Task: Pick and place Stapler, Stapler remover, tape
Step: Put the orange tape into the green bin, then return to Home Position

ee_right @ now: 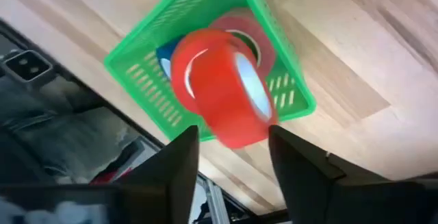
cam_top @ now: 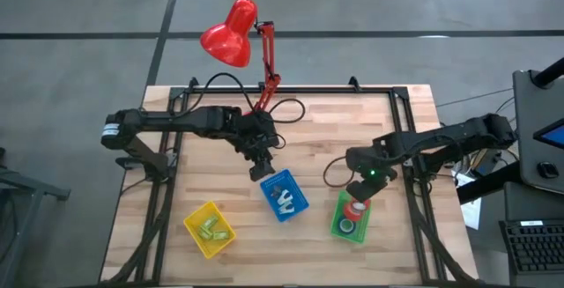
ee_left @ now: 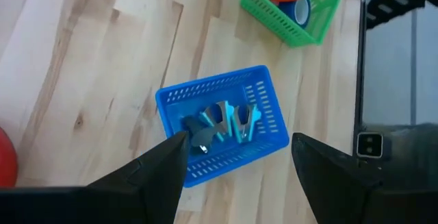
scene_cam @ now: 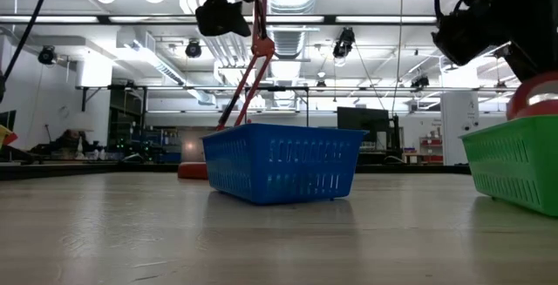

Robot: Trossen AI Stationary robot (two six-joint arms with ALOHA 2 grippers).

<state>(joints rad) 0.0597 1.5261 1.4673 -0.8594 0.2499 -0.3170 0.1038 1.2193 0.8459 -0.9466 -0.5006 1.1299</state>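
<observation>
My right gripper [ee_right: 234, 131] hangs over the green tray [ee_right: 140, 49] near the table's right front and has just let go of a red tape roll [ee_right: 219, 94]. Inside that tray lie another red-rimmed roll [ee_right: 248, 35] and a green-blue roll [ee_right: 164, 59]. My left gripper [ee_left: 239, 138] is open and holds nothing; it hovers above the blue tray [ee_left: 226, 162] at mid-table. Teal-and-silver staple removers [ee_left: 233, 121] lie in the blue tray. The low view shows the red roll [scene_cam: 539, 93] standing higher than the green tray's rim [scene_cam: 514, 132]. My right gripper has let go of the red roll, the two fingertips parted above it. The roll stands on edge below the fingers, over the green tray. Whether its lower side touches the rolls beneath cannot be told.
A yellow tray [cam_top: 209, 229] with small yellow-green items sits near the table's front left. A red desk lamp [cam_top: 231, 33] stands on a round base on the table, its arm reaching over the table behind my left gripper. Bare wood lies between the trays.
</observation>
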